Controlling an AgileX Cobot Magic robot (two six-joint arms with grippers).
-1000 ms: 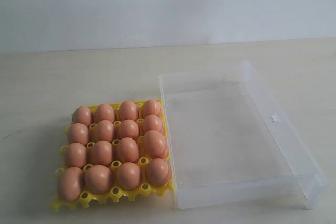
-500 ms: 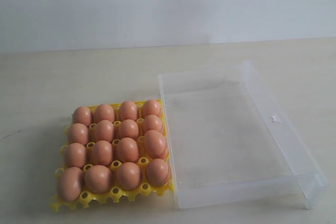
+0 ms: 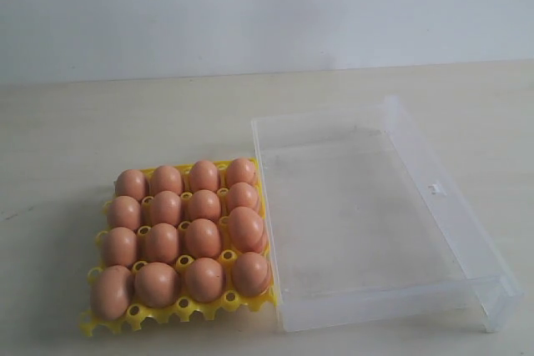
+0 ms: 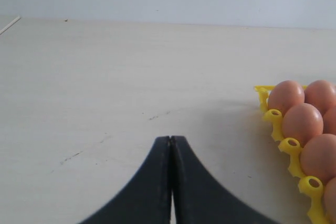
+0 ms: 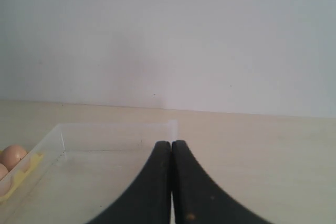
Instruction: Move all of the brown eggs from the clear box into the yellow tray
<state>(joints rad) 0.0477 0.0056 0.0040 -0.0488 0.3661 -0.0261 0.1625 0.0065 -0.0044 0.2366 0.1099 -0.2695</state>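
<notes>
pale wooden table [image 3: 83,122] under a plain whitish wall [image 3: 250,6], seen from the exterior view. at about 8 o'clock in that view sits the yellow tray [image 3: 179,310], square, its cups filled by sixteen brown eggs [image 3: 179,235] in four rows of four. every egg in sight is in the tray. one egg at the tray's 3 o'clock edge, third row from the far side, stands taller than its neighbours. touching or just beside the tray, at its 3 o'clock, lies the clear box [image 3: 392,293], larger than the tray, stretching from the middle of the view toward 4 o'clock, with its bare floor showing through.

the left wrist view shows the left gripper [image 4: 169,139], two black fingers pressed together with nothing between them, above bare table, apart from a corner of the tray and its eggs. the right wrist view shows the right gripper [image 5: 171,142], likewise closed and holding nothing, over the box, with two eggs visible past the box's left wall.
</notes>
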